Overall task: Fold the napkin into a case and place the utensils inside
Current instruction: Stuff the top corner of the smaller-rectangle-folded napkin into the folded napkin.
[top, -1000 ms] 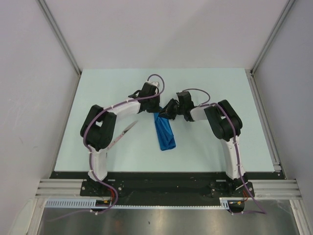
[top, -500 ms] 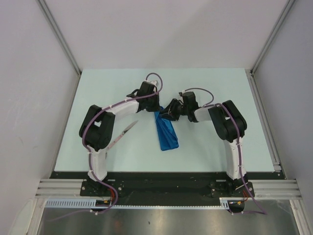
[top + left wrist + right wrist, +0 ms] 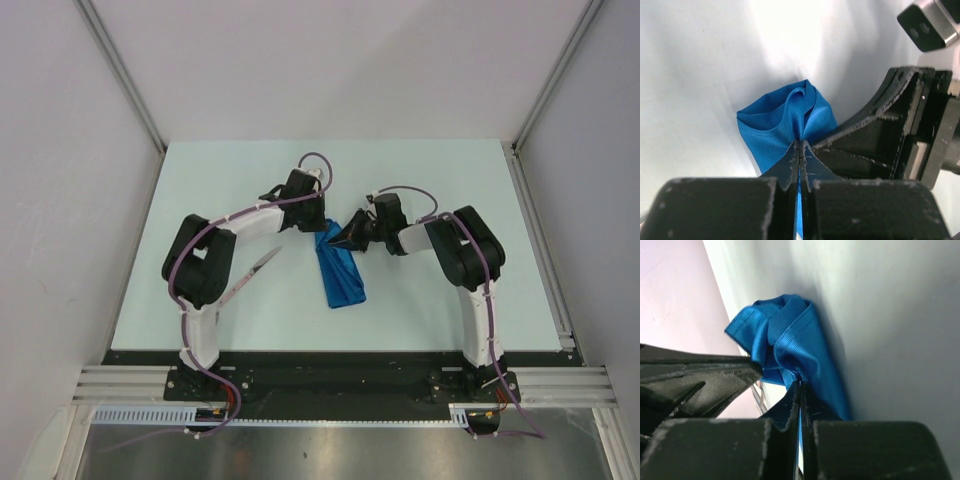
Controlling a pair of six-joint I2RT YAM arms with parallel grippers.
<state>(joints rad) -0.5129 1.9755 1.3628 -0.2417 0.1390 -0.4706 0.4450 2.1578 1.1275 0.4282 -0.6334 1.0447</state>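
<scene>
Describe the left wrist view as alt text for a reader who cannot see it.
The left gripper is shut on a bunched end of the royal-blue napkin, with the pale table behind it. The right gripper, dark and angular, reaches in from the right, its tip at the same bunch of cloth.

A pale mint table (image 3: 430,300) fills the middle of the top view. White walls close it in at the back (image 3: 340,60), left (image 3: 50,250) and right (image 3: 612,250). Slanted metal posts stand at upper left (image 3: 120,75) and upper right (image 3: 560,75). A black strip (image 3: 330,372) runs along the table's lower edge, with a slotted white duct (image 3: 140,413) and a grey metal sheet (image 3: 340,455) below it.
</scene>
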